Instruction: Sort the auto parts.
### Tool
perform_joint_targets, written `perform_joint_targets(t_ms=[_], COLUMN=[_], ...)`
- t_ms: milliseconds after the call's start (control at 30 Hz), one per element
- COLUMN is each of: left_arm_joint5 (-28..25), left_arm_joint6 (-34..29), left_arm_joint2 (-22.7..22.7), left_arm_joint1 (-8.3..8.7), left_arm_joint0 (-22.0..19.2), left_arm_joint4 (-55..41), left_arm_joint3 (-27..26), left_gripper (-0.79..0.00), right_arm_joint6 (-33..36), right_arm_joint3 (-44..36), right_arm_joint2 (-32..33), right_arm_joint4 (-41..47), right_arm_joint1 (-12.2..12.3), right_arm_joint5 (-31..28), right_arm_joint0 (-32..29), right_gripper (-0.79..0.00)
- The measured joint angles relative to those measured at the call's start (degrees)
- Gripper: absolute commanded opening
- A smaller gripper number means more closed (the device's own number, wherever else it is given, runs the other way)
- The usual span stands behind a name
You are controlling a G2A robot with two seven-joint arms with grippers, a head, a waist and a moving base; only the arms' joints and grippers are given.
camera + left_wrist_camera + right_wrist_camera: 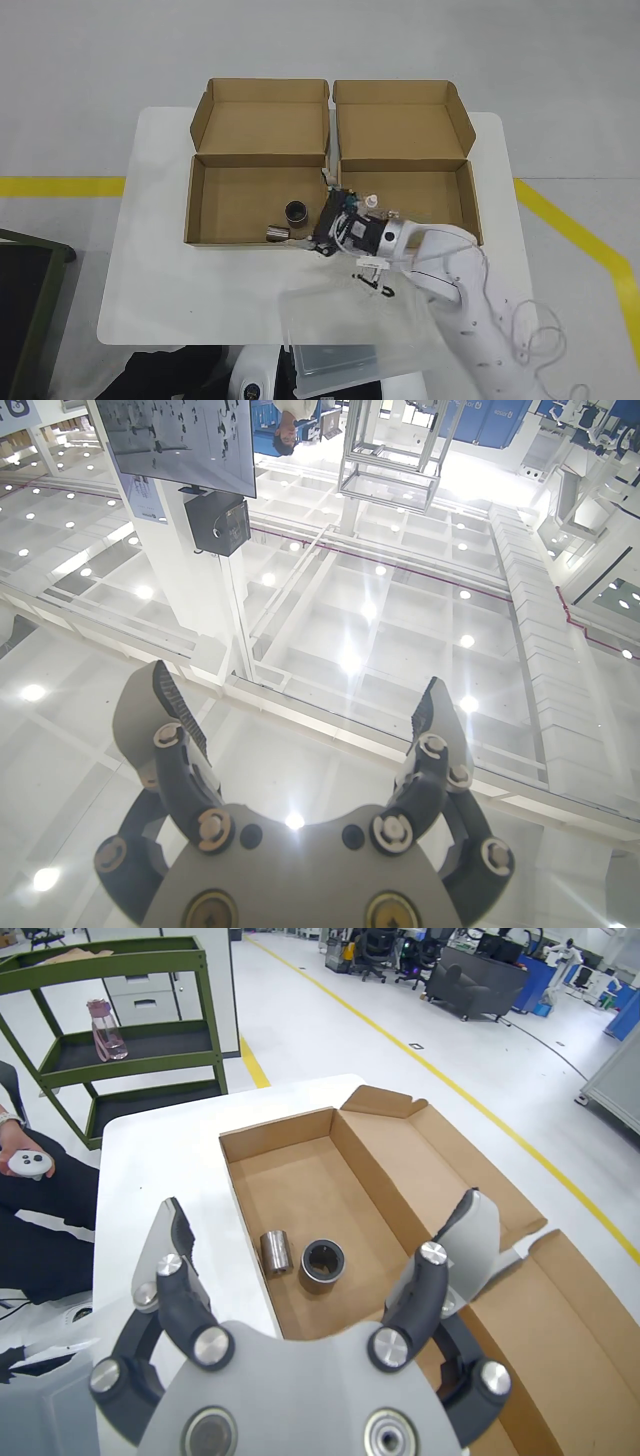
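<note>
White table (pixel 160 280), left box (pixel 225 200) holding ring (pixel 296 211) and cylinder (pixel 277 235), right box (pixel 430 195), right gripper (pixel 326 214) seemingly between the boxes.

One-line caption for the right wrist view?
Open right gripper above a cardboard box holding a steel sleeve and a dark ring.

So the left box (pixel 235 205) and right box (pixel 425 195) are both plain brown cardboard, and the table (pixel 160 270) is white. The sleeve (pixel 276 1253) is shiny silver, the ring (pixel 323 1265) beside it dark grey, nearly black. Then the floor (pixel 100 60) is light grey with a yellow stripe (pixel 60 186) at the top view's left edge, the shelf (pixel 100 963) is olive green, and the bottle (pixel 106 1030) on it is see-through pink. The right gripper (pixel 322 1203) is pale grey with black ribbed pads (pixel 182 1233).
</note>
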Motion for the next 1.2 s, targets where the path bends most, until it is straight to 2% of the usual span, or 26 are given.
perform_joint_targets(t_ms=[400,900,1200], left_arm_joint5=[0.0,0.0,0.0], left_arm_joint6=[0.0,0.0,0.0], left_arm_joint2=[0.0,0.0,0.0], left_arm_joint1=[0.0,0.0,0.0], left_arm_joint0=[0.0,0.0,0.0], left_arm_joint4=[0.0,0.0,0.0], left_arm_joint3=[0.0,0.0,0.0], left_gripper=[0.0,0.0,0.0], right_arm_joint6=[-10.42,-24.83,-28.93], right_arm_joint3=[-4.99,-6.48,-7.16], right_arm_joint2=[17.65,31.47,39.88], right_arm_joint4=[-2.63,-3.96,-2.68], right_arm_joint1=[2.9,4.55,5.23], right_arm_joint5=[-1.79,0.59,1.2], right_arm_joint0=[-13.3,-28.42,-33.8], right_gripper=[0.0,0.0,0.0])
